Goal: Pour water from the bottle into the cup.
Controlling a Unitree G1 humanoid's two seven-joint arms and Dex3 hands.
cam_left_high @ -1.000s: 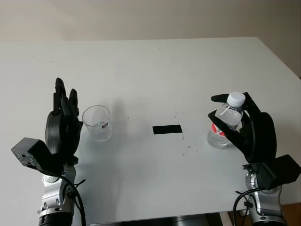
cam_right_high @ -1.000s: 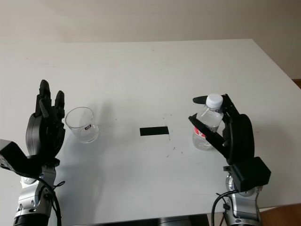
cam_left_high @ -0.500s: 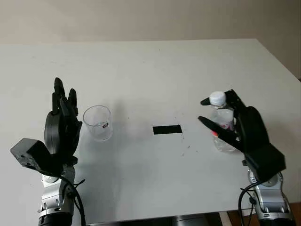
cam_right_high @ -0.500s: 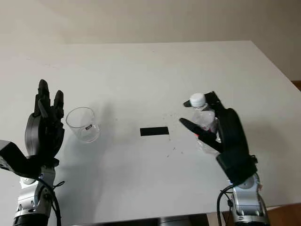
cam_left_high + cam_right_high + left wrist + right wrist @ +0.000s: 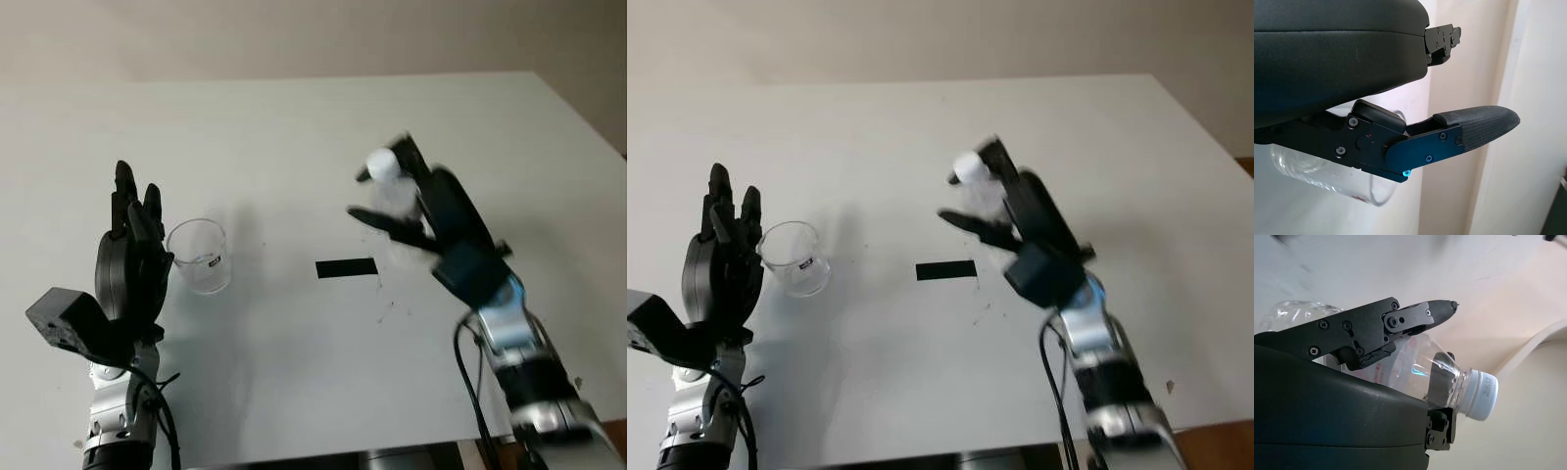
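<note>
The right hand (image 5: 416, 211) grips the clear water bottle (image 5: 1415, 364), its white cap (image 5: 382, 165) still on, and has carried it up off the white table (image 5: 294, 127) and toward the middle, above the black tape strip (image 5: 347, 267); a second ago it stood near the right edge. The left hand (image 5: 132, 259), open, stays upright just beside the empty clear plastic cup (image 5: 201, 256), which has not moved.
</note>
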